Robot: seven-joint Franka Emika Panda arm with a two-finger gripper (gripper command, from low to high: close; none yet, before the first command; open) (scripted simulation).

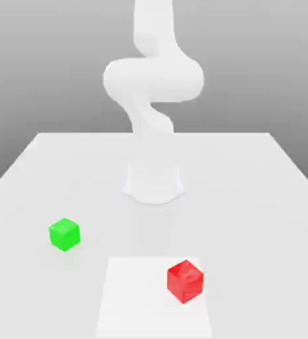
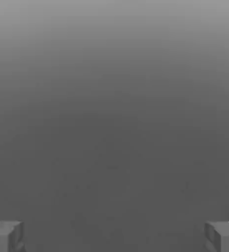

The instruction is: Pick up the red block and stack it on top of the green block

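**Gripper standing wide and empty, both blocks waiting on the worktop**

Gripper (image 2: 114,236) is showing its two grey fingertips (image 2: 5,236) at the far edges of the hand view, spread as wide as they go, with nothing lying between them and only a dim grey surface beyond. Outward from there, in the exterior view the white arm (image 1: 153,73) is curving up from its round base (image 1: 153,182) at the back of the worktop (image 1: 262,198).

The red block (image 1: 185,281) is sitting near the front, toward the exterior view's right, on a slightly brighter square patch (image 1: 136,298). The green block (image 1: 64,234) is resting well apart from it, toward the exterior view's left and a little further back. Neither is being touched.

Risks, as I am judging them: the red cube is standing turned, one corner toward the camera, so fingers closing across corners instead of flat faces could twist or squirt it out. Its faces are looking glossy and plain, so a shallow pinch may slip. Both cubes appear equal in size, leaving little margin when stacking; an off-centre release could tip the red one off or nudge the light green one aside.
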